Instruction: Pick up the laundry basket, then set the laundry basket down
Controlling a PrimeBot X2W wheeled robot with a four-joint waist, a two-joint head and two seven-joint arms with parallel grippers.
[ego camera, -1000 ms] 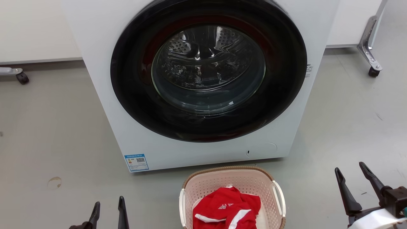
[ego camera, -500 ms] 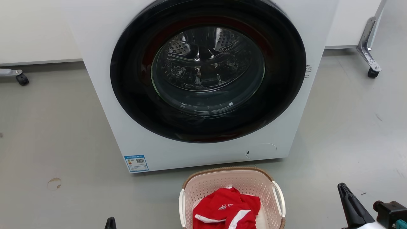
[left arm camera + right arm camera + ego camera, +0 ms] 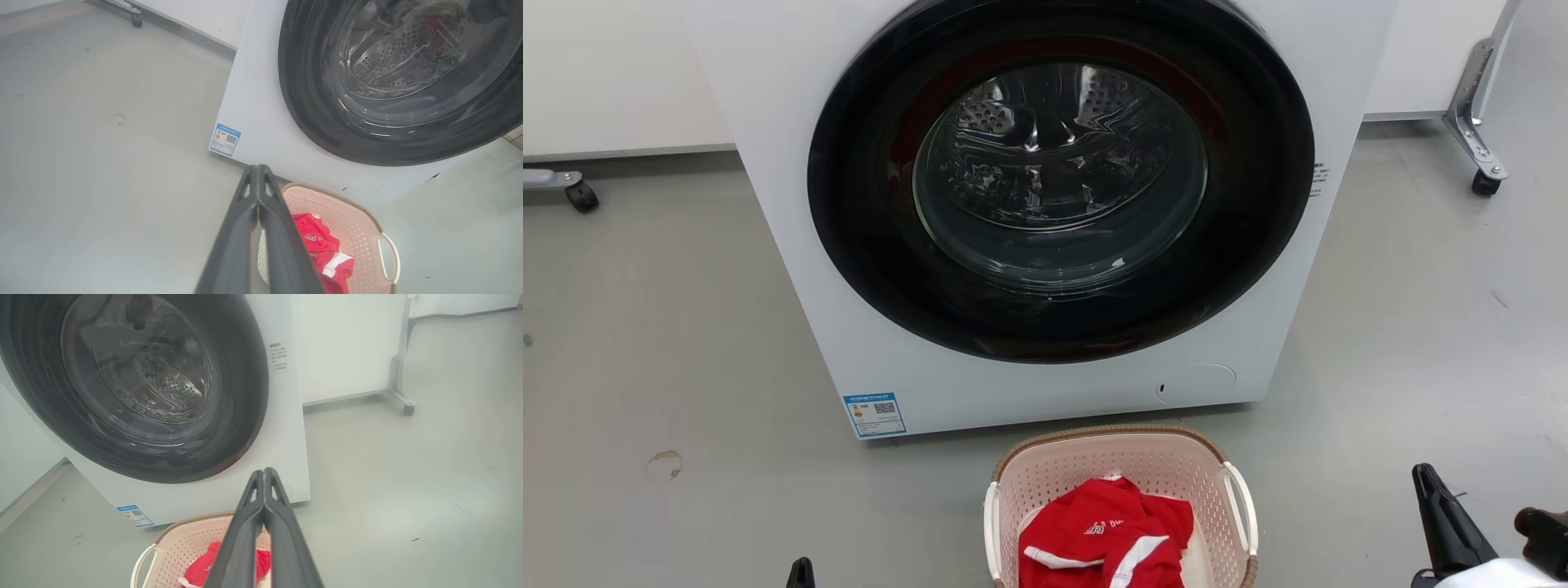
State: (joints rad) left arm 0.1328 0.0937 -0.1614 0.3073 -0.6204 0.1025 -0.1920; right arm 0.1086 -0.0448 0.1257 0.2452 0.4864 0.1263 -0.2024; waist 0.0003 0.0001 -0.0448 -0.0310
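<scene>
**Laundry basket** (image 3: 1094, 469): pale pink perforated plastic with a brown woven-look rim and white side handles. It stands on the grey floor (image 3: 645, 343) at 6 o'clock of a white front-loading washing machine (image 3: 1013, 396), just clear of its base. Inside lies a red garment (image 3: 1107, 535) with white trim and a white printed mark too small to read. A blue label (image 3: 874, 414) with a QR code sits on the washer's lower front, at 10 o'clock of the basket. Its print is illegible, as is that of a small label (image 3: 1319, 181) on the washer's right edge. The left hand (image 3: 257, 169) has its fingers pressed together and grips nothing; it lies at 8 o'clock of the basket, apart from it. The right hand (image 3: 265, 470) is likewise closed and empty, at 3 o'clock and well apart.
</scene>
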